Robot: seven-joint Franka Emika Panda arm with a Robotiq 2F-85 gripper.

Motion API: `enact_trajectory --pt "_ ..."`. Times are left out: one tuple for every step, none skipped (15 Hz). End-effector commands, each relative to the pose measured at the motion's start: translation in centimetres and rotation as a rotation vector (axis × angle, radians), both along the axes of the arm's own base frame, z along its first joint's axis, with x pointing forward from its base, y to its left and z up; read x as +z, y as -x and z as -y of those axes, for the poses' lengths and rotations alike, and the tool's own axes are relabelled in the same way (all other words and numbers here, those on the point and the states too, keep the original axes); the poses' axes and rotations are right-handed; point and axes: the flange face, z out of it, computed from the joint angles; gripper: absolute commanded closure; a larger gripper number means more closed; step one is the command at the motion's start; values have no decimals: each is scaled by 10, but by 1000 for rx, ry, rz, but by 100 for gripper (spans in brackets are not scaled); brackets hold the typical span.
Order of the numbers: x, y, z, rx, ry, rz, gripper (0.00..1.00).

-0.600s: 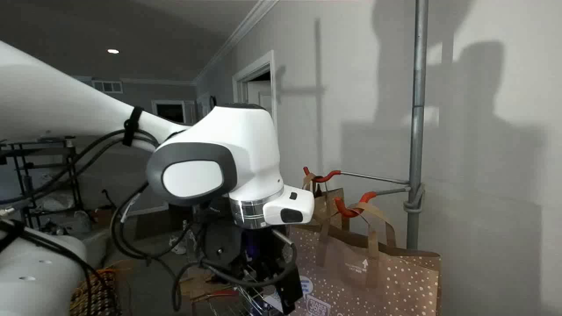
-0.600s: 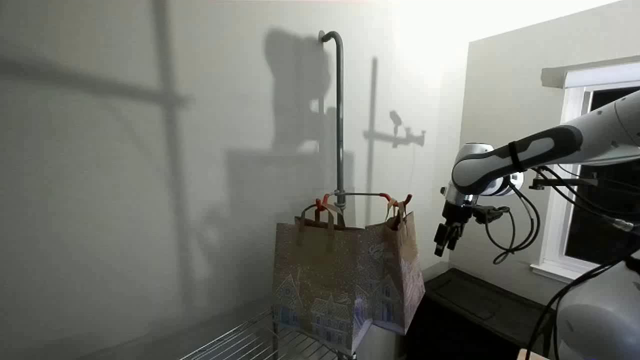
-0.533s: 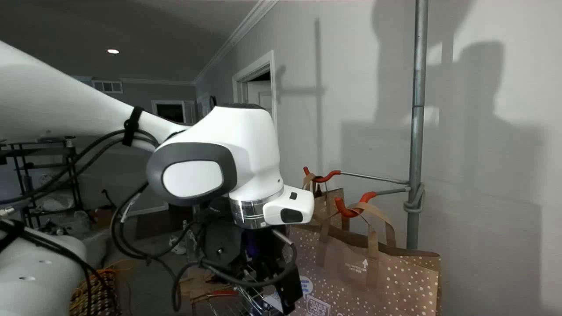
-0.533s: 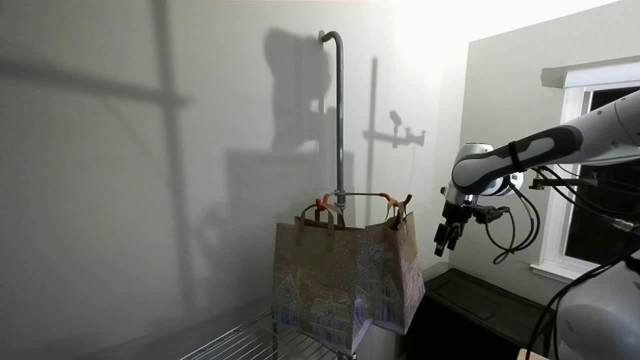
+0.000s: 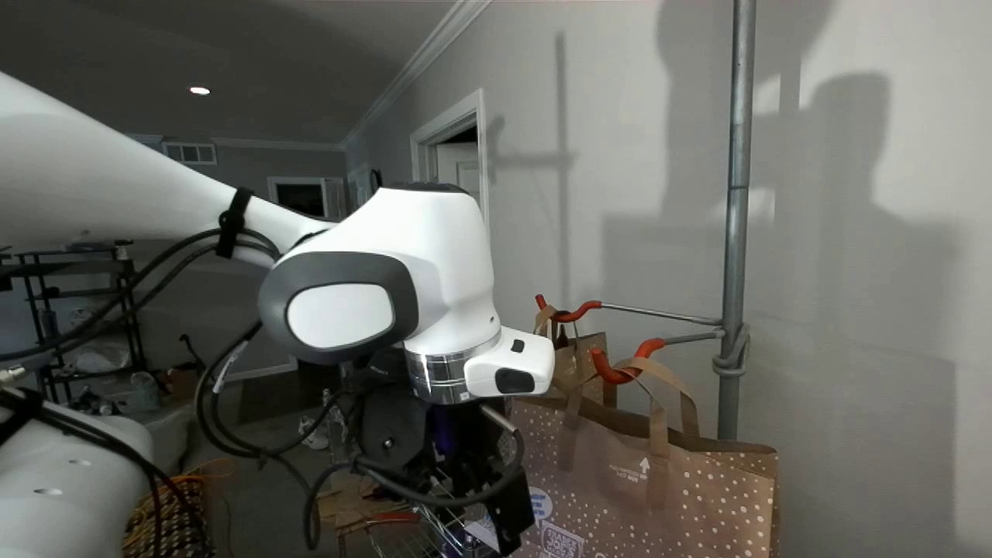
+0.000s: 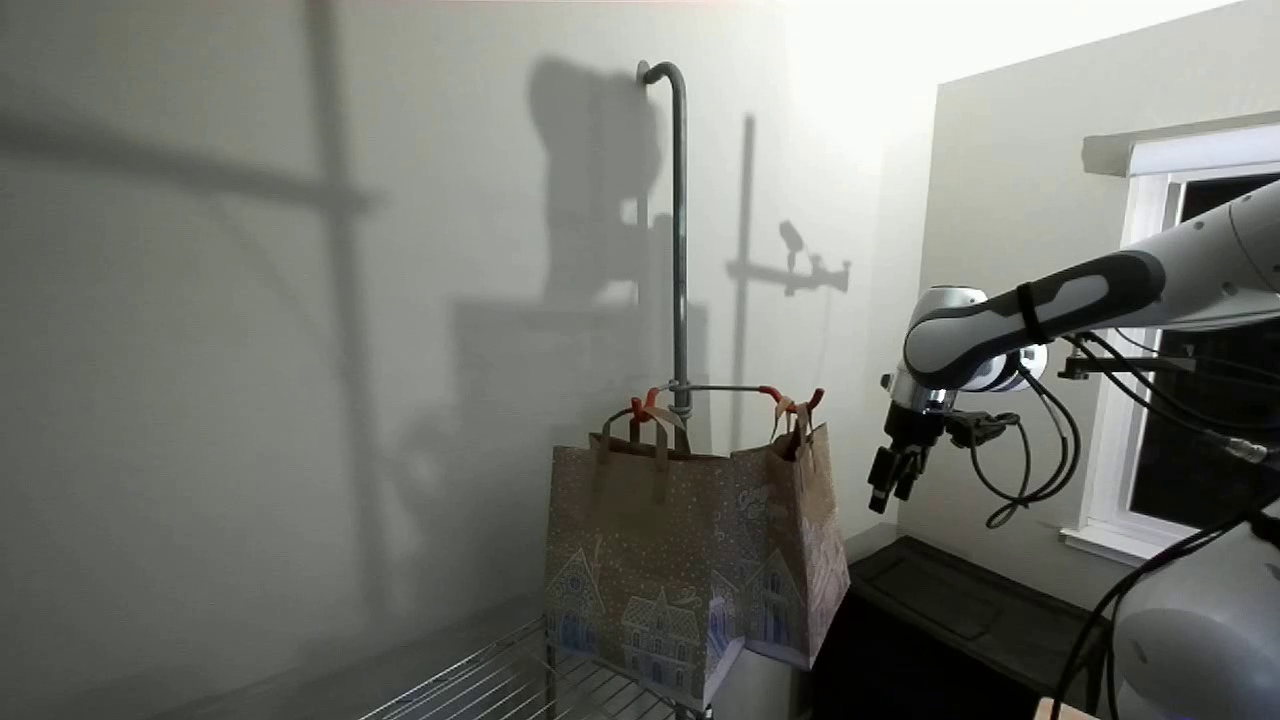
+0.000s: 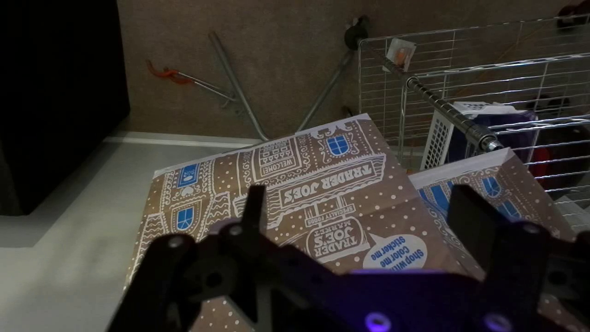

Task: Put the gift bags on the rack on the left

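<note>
Since nothing's just shifted, transfer looks pending: black two-finger gripper point(image 6: 891, 498), jaws apart, three o'clock of boxy brown paper bags point(image 6: 640, 570).

In an exterior view the near gift bag point(image 5: 659, 504), cut off below, hides most of the far gift bag point(image 5: 590, 356). In the wrist view the gripper point(image 7: 360, 196) hides part of both.

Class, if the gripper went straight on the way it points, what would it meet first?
Probably the gift bag showing Trader Joe's lettering: in the wrist view it lies beyond the open gripper. Depth is unclear, so a miss is possible.
</note>
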Motion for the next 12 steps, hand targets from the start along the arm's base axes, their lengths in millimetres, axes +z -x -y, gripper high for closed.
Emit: enact_trajectory --pt "1 0 0 0 0 -1 0" --pt "1 0 0 0 0 -1 0" --pt "1 0 0 0 0 -1 0" --pt "1 0 0 0 0 -1 0" --pt "1 0 0 0 0 -1 0" --pt "1 0 0 0 0 -1 0" --pt "1 0 0 0 0 -1 0" --pt "1 0 0 0 0 -1 0" --pt "11 -8 -4 36 17 24 0" --pt "20 -14 -8 60 36 36 0" --pt "43 -26 -25 130 89 61 0" --pt "57 -34 -37 164 111 68 0"
